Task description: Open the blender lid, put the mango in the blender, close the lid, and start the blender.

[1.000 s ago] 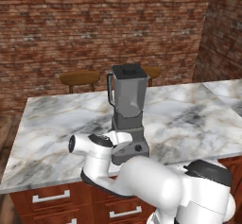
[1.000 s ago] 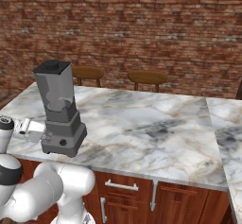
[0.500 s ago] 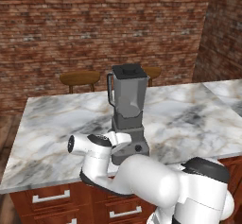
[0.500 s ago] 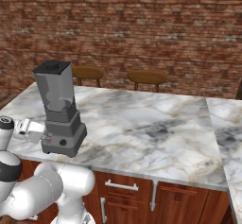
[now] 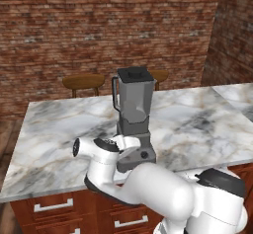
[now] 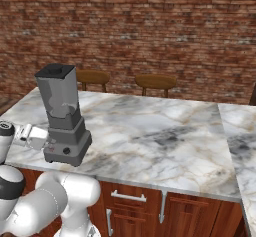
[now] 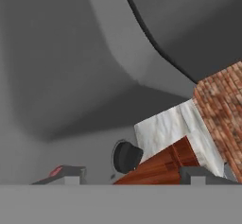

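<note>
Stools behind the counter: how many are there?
2. One stool stands behind the blender; the other stool is to its right, behind the counter's middle. More may be hidden.

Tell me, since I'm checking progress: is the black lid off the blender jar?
No, the blender lid sits on the jar's rim in the right base view.

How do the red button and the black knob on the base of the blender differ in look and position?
In the hand view, the red button is low and flat, while the black knob is round and stands out from the panel. The button sits right at one dark fingertip; the knob lies apart, between the two fingertips. Both are on the same grey front of the blender base.
</note>
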